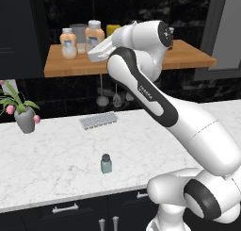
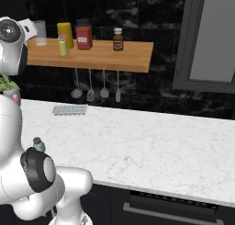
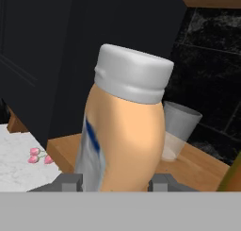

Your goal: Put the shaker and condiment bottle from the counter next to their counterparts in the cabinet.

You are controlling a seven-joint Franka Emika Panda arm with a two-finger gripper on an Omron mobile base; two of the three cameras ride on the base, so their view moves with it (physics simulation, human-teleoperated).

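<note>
My jaws [image 3: 113,182] are closed on the condiment bottle [image 3: 123,131], gripping its orange body low down, with its white cap leaning away from me and a clear glass [image 3: 178,131] just behind it on the cabinet [image 1: 188,55] plank. From the left base camera I am holding that bottle up at shelf height, close beside the other orange bottle [image 1: 68,44] standing there. The shaker [image 1: 106,164] stands upright on the white worktop [image 1: 56,159], well below and apart from my hand, and the yellow-green shaker [image 2: 63,46] stands further along the shelf.

Matt wooden cabinet [image 1: 188,60], marble counter [image 1: 56,159]
</note>
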